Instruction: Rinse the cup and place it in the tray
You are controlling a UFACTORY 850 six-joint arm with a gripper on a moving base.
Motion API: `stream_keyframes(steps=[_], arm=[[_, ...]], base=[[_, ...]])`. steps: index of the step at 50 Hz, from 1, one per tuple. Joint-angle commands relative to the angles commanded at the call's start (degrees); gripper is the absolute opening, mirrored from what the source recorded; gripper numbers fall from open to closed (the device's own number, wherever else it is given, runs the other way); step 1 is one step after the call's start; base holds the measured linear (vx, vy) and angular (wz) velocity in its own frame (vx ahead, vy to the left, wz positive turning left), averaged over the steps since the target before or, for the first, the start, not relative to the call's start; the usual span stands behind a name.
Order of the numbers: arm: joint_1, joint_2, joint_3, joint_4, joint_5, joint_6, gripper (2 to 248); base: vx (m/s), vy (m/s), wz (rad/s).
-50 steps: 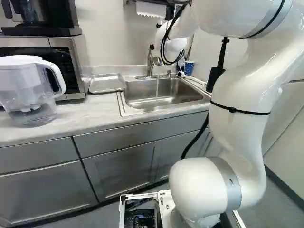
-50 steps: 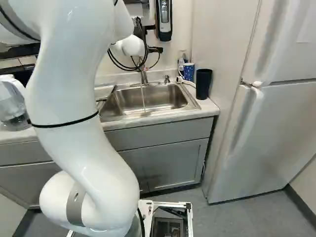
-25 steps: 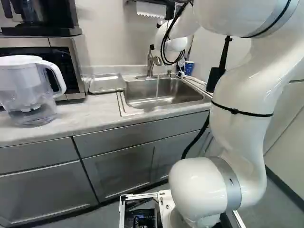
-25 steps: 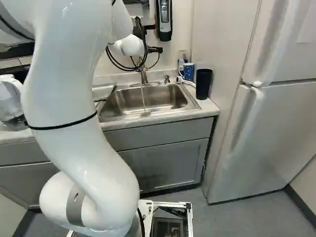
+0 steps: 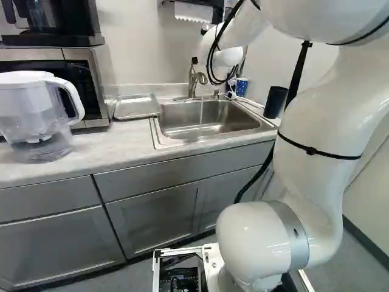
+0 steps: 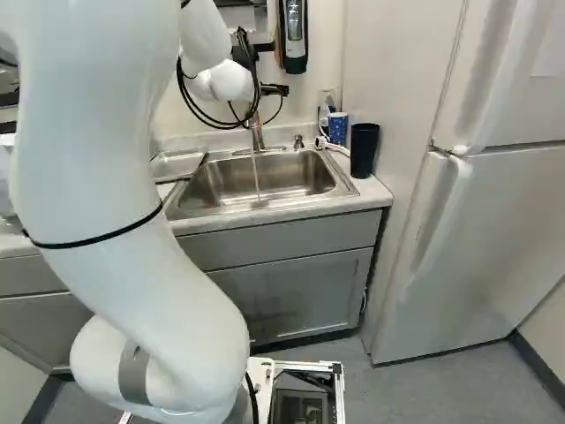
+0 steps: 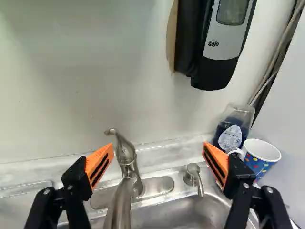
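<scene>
You have the bench (image 5: 103,146) ahead, its right edge against the side panel (image 6: 388,88), with the arm (image 6: 88,132) reaching over the sink (image 6: 274,204). The pitcher (image 5: 36,115) stands near the bench's left end, so give it a berth when you swing that way. The dispenser (image 7: 224,43) hangs above the bench's back edge; stay below it. The tray (image 5: 137,106) lies just beside the sink's left edge, toward the bench's back edge. Your end effector (image 7: 158,145) is spread wide and has hold of nothing; the tap (image 7: 125,191) stands between and ahead of its fingers, with water (image 6: 256,175) running into the sink.

Two cups stand toward the bench's back-right corner: the black cup (image 6: 364,150) by the right edge, and the smaller dotted cup (image 7: 262,155) farther back. The task doesn't say which, but you are probably lining up on the dotted one, beside and beyond one finger. Shift clear of the tap and the pump (image 7: 193,174), toward the right edge, until the cup sits midway between the pads, then go in level. Close gently; it looks like thin paper and may buckle.

Watch that far finger: the side panel pinches the corner, and the bottle (image 7: 228,133) is close beside the cup. Your roomiest way out is up, then over the sink toward its front edge.
</scene>
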Motion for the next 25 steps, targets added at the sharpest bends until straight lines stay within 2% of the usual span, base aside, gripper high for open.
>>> stream_keyframes(steps=[25], arm=[[0.5, 6.5, 6.7, 0.0, 0.0, 0.0, 247]], base=[[0.0, 0.0, 0.0]])
